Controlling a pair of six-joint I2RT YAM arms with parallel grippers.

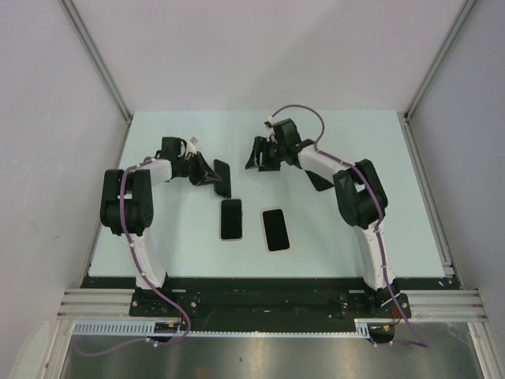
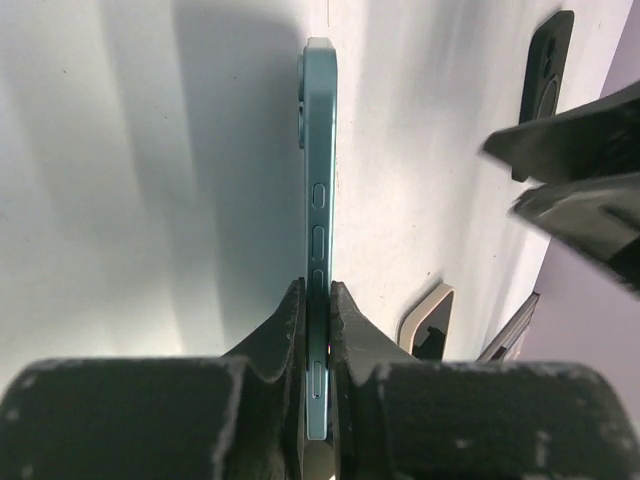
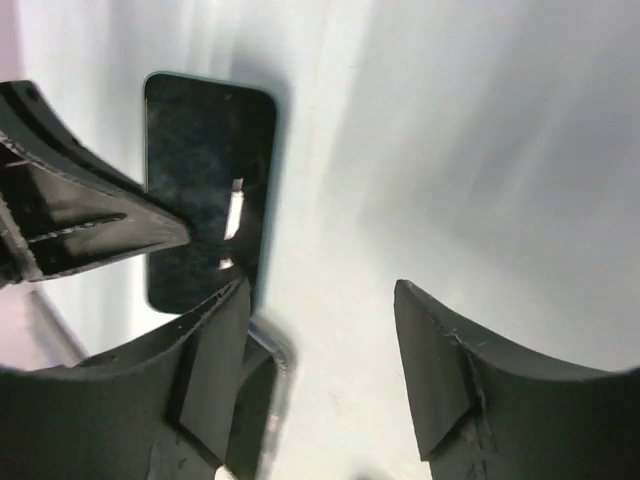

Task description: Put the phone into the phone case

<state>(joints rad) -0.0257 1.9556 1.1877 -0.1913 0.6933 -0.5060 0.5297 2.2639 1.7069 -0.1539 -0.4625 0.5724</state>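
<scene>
Phone point(image 2: 318, 200) edge-on, pinched front-to-back by left gripper point(image 2: 318, 300); right gripper point(image 3: 320, 300) jaws spread, empty. Hold pinch firm, align squarely over black case point(image 2: 546, 60).

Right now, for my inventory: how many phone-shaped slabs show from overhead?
4: teal phone in the left pincer; pale-rimmed slab and cream-rimmed slab mid-table; dark slab partly hidden by the right arm.

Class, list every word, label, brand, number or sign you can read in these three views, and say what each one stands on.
No text can be read in any view.
The teal phone shows only unmarked side buttons and a dark screen.
The black case carries no legible mark.
</scene>
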